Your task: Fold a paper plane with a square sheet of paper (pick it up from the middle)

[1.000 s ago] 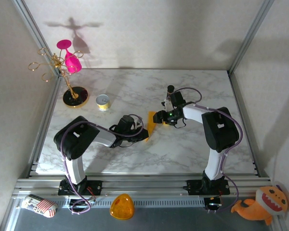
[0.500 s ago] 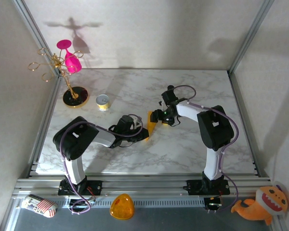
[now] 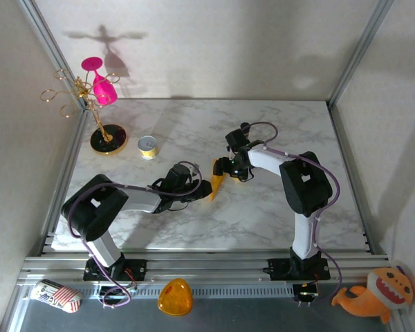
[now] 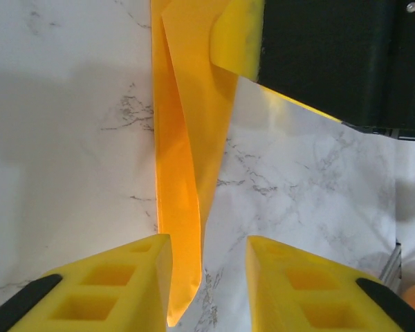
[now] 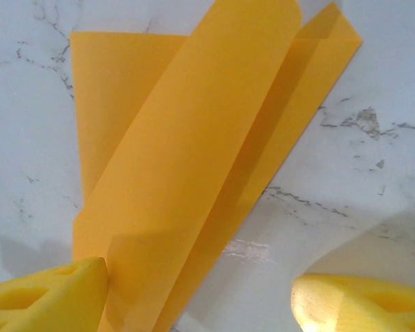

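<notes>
From where I stand the paper point(image 3: 215, 180) is already a long thin wedge. It lies on the marble surface point(image 3: 277, 207) between the two arms, wide end by the right arm, point by the left. The left fingers point(image 3: 196, 188) are apart. The wedge's narrow end runs up between them, close against one, and they are not pinching it. The right fingers point(image 3: 226, 168) stand wide apart over the wide end, holding nothing.

To me this looks like a fold that needs setting. The top flap is sprung up rather than flat. I'd want one arm to pin the point firmly while the other presses the flap down and runs along the crease, from the pinned end outward. Pressing from above beats pushing from the side. A sideways nudge would likely skate so light a wedge across the smooth marble, or spring the fold open.

The right wrist view shows what the overhead view is too small to tell. The paper point(image 5: 180, 159) is a flat lower layer with a broad flap arched over it. One of the fingers point(image 5: 41, 304) sits at its near edge, and I cannot tell whether it touches.

The left wrist view looks along the paper point(image 4: 183, 138), showing a lengthwise crease. The tip lies beside one of its fingers point(image 4: 104, 290), and the right arm's finger point(image 4: 236, 34) is over the far end.

The overhead view adds the layout. The arms meet mid-surface, with a small tin point(image 3: 148, 146) well apart to the left.
</notes>
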Robot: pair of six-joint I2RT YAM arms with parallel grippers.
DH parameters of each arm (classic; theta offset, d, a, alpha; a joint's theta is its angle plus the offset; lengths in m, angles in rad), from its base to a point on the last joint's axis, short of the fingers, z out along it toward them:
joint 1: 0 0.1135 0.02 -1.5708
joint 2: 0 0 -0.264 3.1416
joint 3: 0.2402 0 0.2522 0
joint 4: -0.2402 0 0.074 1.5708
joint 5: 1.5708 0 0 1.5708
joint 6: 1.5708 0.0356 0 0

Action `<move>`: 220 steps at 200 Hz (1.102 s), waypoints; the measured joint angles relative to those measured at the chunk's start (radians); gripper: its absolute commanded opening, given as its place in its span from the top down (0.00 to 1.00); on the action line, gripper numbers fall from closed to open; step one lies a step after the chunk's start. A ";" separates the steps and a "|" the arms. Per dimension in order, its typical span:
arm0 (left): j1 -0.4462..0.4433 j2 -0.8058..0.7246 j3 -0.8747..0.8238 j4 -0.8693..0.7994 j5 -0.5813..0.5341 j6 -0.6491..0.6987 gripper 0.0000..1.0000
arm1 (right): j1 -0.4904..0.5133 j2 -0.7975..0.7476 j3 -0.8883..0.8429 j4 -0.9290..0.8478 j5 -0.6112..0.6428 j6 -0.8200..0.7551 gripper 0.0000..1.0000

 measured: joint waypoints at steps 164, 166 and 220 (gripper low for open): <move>-0.087 0.081 0.159 -0.227 -0.142 0.127 0.75 | 0.000 0.005 0.005 -0.007 0.001 0.009 0.23; -0.087 0.081 0.160 -0.228 -0.142 0.127 0.75 | 0.000 0.005 0.005 -0.008 0.000 0.009 0.23; -0.091 0.098 0.171 -0.237 -0.164 0.141 0.74 | 0.000 0.011 0.013 -0.019 0.001 0.009 0.23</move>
